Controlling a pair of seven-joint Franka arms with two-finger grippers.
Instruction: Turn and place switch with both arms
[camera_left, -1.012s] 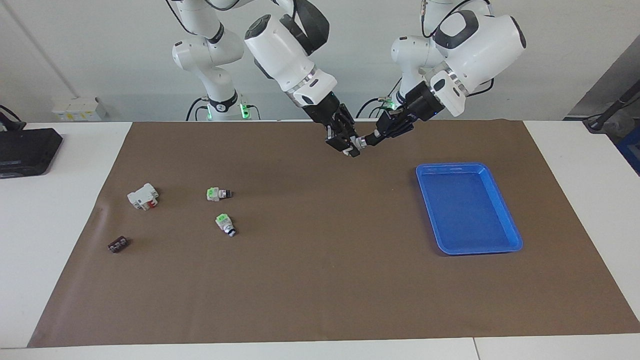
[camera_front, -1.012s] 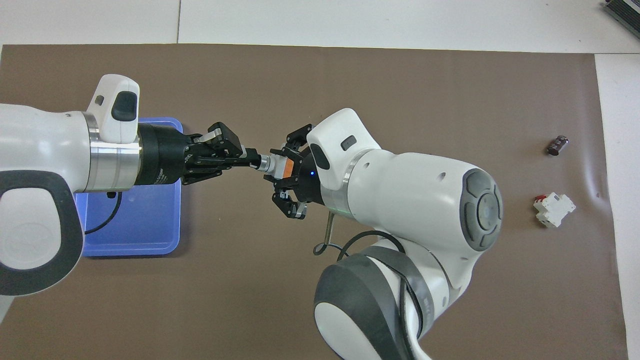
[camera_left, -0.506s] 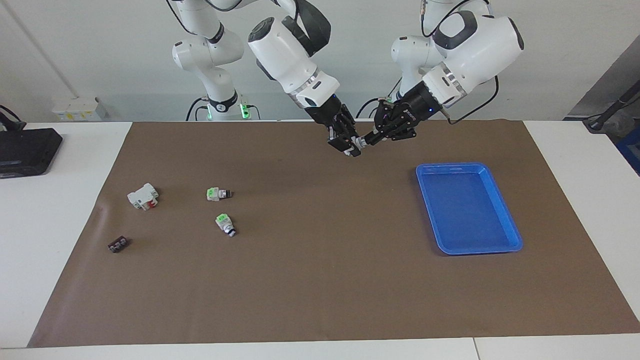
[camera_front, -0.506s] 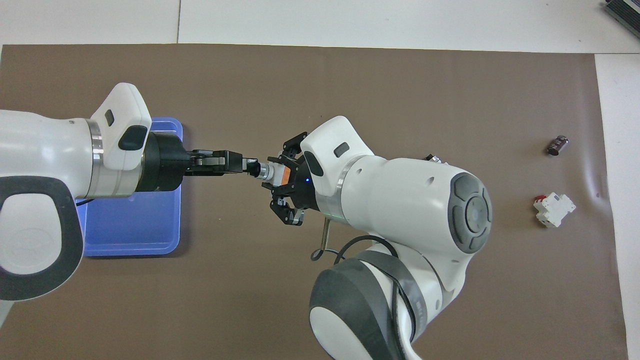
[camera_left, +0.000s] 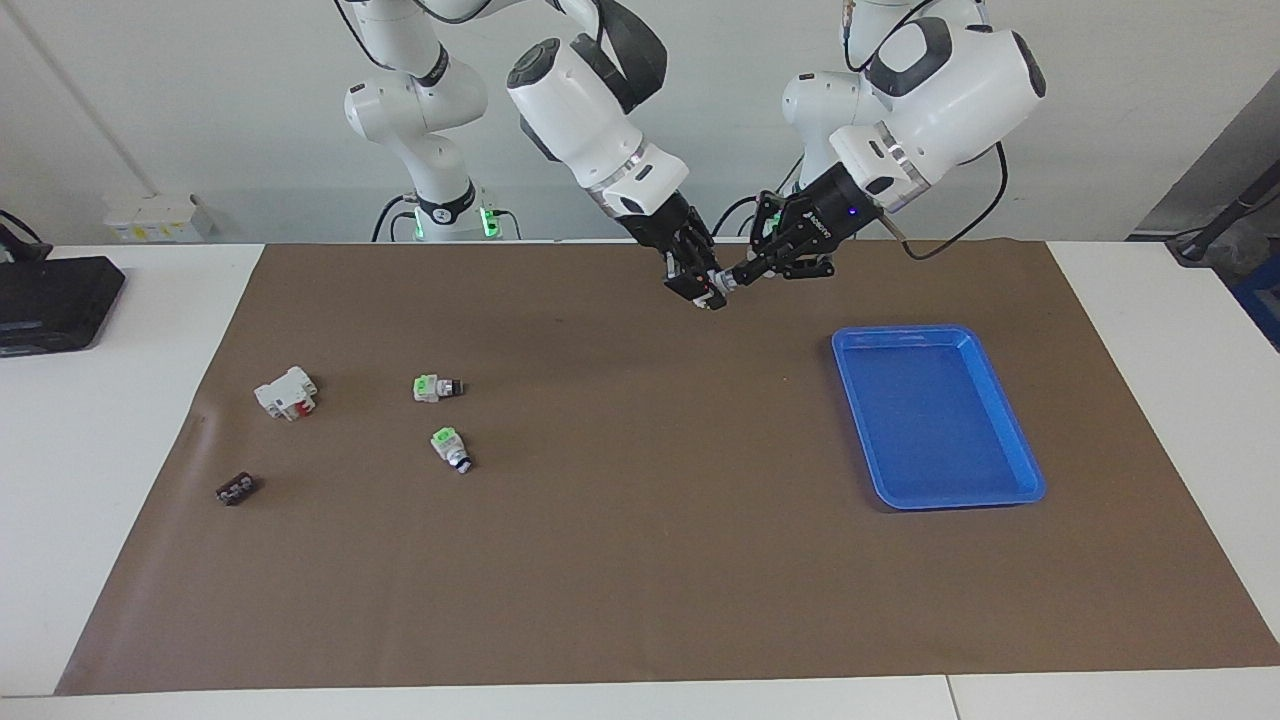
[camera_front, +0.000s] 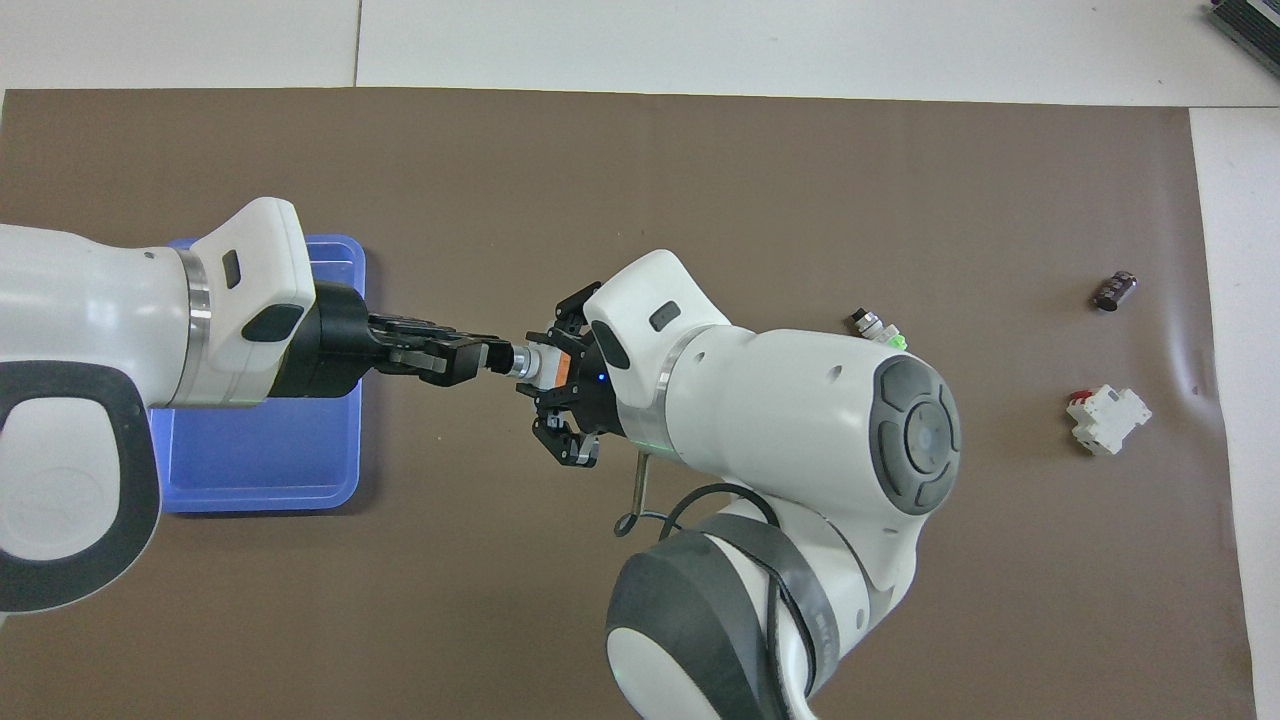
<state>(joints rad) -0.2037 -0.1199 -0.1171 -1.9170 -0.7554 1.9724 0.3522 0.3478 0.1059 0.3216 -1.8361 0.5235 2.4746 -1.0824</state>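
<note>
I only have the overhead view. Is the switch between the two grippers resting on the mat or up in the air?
Observer: Up in the air. The facing view shows the switch held over the brown mat by the left gripper and the right gripper.
Operator: I count one green-capped switch. Any more?
Observer: Yes, a second green-capped switch lies under the right arm in your view.
Operator: Anything in the tray where the left arm covers it?
Observer: No, the blue tray holds nothing.
</note>
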